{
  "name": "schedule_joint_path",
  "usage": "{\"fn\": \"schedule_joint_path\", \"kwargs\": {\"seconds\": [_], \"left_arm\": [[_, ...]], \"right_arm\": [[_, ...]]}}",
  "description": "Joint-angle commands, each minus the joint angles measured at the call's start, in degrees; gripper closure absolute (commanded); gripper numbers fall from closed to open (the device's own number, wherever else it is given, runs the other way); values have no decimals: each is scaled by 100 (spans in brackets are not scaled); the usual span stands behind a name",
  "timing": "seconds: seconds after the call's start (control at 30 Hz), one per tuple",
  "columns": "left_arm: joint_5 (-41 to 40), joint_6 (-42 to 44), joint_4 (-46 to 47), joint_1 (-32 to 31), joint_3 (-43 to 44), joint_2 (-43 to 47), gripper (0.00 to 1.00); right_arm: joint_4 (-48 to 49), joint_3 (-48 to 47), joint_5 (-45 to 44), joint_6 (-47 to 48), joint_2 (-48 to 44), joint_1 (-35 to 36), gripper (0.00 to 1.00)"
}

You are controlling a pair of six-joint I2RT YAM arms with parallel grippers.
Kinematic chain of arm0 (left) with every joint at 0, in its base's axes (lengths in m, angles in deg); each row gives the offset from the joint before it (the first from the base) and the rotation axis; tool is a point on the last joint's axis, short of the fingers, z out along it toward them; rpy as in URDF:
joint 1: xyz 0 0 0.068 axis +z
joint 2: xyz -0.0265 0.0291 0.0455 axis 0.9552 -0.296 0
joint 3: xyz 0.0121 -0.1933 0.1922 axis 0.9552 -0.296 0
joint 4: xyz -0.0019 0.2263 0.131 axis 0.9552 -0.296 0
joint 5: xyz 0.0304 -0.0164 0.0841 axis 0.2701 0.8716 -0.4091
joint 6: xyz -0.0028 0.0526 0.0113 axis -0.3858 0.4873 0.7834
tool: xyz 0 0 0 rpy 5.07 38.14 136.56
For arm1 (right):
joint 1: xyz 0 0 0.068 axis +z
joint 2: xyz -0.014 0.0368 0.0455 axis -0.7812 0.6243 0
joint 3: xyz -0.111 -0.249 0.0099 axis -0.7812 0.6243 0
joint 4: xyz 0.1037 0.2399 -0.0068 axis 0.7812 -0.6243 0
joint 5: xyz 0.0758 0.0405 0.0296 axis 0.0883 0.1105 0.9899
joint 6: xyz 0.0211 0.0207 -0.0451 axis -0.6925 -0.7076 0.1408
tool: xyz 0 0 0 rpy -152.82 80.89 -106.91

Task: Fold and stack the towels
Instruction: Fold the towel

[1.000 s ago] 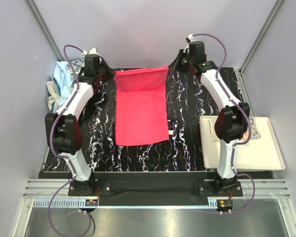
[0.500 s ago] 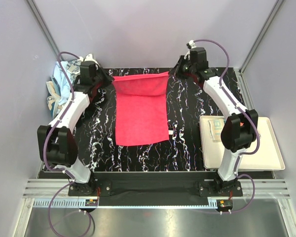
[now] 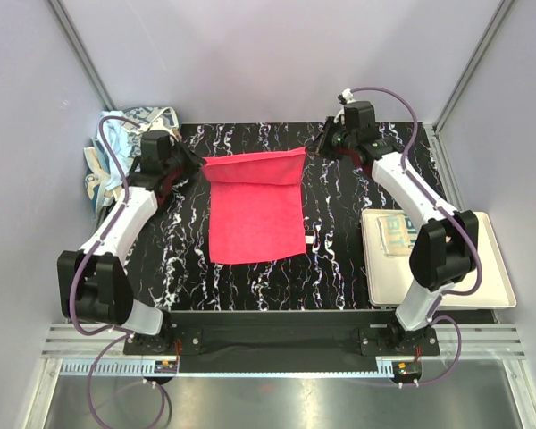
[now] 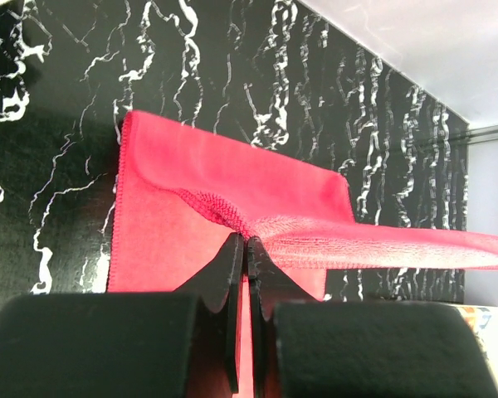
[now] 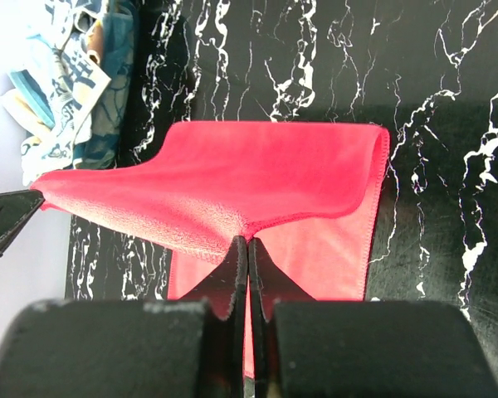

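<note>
— What are the two arms doing with that pink-red towel [image 3: 255, 214]?

— Each one is gripping a far corner of it. The left pincer [image 4: 247, 242] is pinching the far left corner, jaws pressed together on the cloth. The right pincer [image 5: 247, 240] is clamping the far right corner the same way.

— So the whole thing is hanging in the air?

— No, only the far edge. That edge is being held up off the worktop [image 3: 339, 268], stretching between the two pincers. The near part is lying flat on the black marbled surface, about midway between the two arms.

— And the other towels?

— A heap of unfolded towels [image 3: 116, 152], light blue and patterned, is sitting at the far left corner against the side wall. One folded patterned towel [image 3: 395, 234] is lying on the cream tray [image 3: 482, 277] over at the right edge, just beside the right arm's elbow. From where I'm standing I'm not making out its print.
</note>
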Motion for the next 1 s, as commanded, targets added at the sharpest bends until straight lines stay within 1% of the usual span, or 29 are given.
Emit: {"fn": "schedule_joint_path", "kwargs": {"seconds": [0.0, 0.23, 0.37, 0.7, 0.97], "left_arm": [[-294, 69, 158, 130, 29, 262, 97], [-215, 51, -18, 112, -128, 420, 96], [-109, -27, -45, 59, -426, 570, 96], [-56, -204, -343, -134, -1095, 825, 96], [75, -204, -546, -169, -1692, 974, 96]], "right_arm": [[70, -68, -455, 86, -453, -97, 100], [17, 186, -376, 25, -699, -79, 100], [34, 449, -297, -54, -787, -9, 100], [184, 1775, -156, -274, -1024, 185, 100], [254, 2339, 63, -292, -1077, 281, 100]]}}
